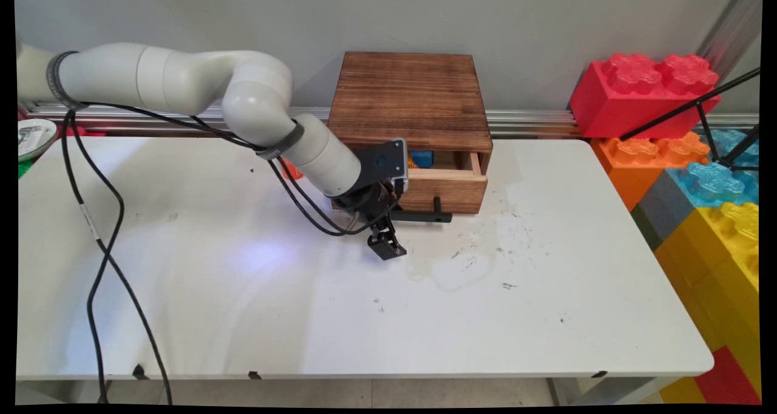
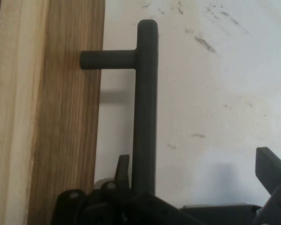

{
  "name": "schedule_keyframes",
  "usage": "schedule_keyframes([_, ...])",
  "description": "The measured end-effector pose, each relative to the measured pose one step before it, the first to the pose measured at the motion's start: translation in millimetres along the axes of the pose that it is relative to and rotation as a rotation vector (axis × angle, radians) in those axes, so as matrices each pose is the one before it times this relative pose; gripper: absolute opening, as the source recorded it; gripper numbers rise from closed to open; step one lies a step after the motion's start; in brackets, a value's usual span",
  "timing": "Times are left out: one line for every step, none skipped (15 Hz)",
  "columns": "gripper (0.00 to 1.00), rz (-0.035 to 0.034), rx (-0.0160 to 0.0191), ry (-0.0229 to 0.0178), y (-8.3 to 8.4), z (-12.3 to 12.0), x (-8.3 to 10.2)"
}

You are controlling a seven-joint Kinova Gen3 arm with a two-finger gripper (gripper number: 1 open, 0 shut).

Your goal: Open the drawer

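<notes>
Hand view: handle (image 2: 145, 103) base behind tool (image 2: 196, 183)

Dark-stained, grainy wooden drawer box (image 1: 410, 95), matt black handle (image 2: 146, 108), smooth white table (image 1: 303, 305) with scuffs.

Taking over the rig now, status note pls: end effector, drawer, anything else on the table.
End effector: open, fingers on either side of the black handle, one finger close against it, not clamped.
Drawer: partly pulled out of the wooden box at the table's far edge; a blue block shows inside.
Big toy bricks are stacked off the table's right end.
</notes>
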Motion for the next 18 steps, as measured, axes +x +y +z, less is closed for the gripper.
schedule_keyframes([1.0,0.00046,-0.00112,0.00296,1.26,-0.36,0.27])
schedule_keyframes([1.0,0.00004,-0.00237,0.00357,2.46,-1.09,0.14])
schedule_keyframes([1.0,-0.00088,-0.00229,0.00207,1.76,-0.83,0.0])
schedule_keyframes([1.0,-0.00024,-0.00231,0.00172,1.79,-0.85,0.0])
schedule_keyframes([1.0,-0.00047,-0.00304,0.00182,2.46,-1.34,-0.24])
schedule_keyframes([1.0,-0.00063,-0.00395,0.00176,2.94,-1.49,-0.44])
schedule_keyframes([1.0,-0.00109,-0.00483,0.00156,3.57,-1.73,-0.6])
schedule_keyframes([1.0,-0.00046,-0.00493,0.00086,3.41,-1.46,-0.68])
schedule_keyframes([1.0,-0.00038,-0.00324,0.00045,2.21,-0.9,-0.49])
schedule_keyframes([1.0,-0.00005,-0.00588,0.00096,3.63,-1.21,-0.48])
schedule_keyframes([1.0,-0.00037,-0.00357,0.00081,2.44,-0.89,-0.49])
schedule_keyframes([1.0,-0.00043,-0.00649,0.00139,4.27,-1.4,-0.81])
schedule_keyframes([1.0,0.00023,-0.0055,0.00182,3.54,-1.06,-0.53])
schedule_keyframes([1.0,0.00037,-0.00605,0.0027,3.89,-1.17,-0.55])
schedule_keyframes([1.0,0.00051,-0.00472,0.0025,3.05,-0.75,-0.38])
schedule_keyframes([1.0,0.0004,-0.00284,0.00153,1.9,-0.54,-0.18])
schedule_keyframes([1.0,0.00029,-0.00509,0.00243,3.23,-0.72,-0.44])
schedule_keyframes([1.0,-0.00005,-0.00407,0.00177,2.63,-0.55,-0.41])
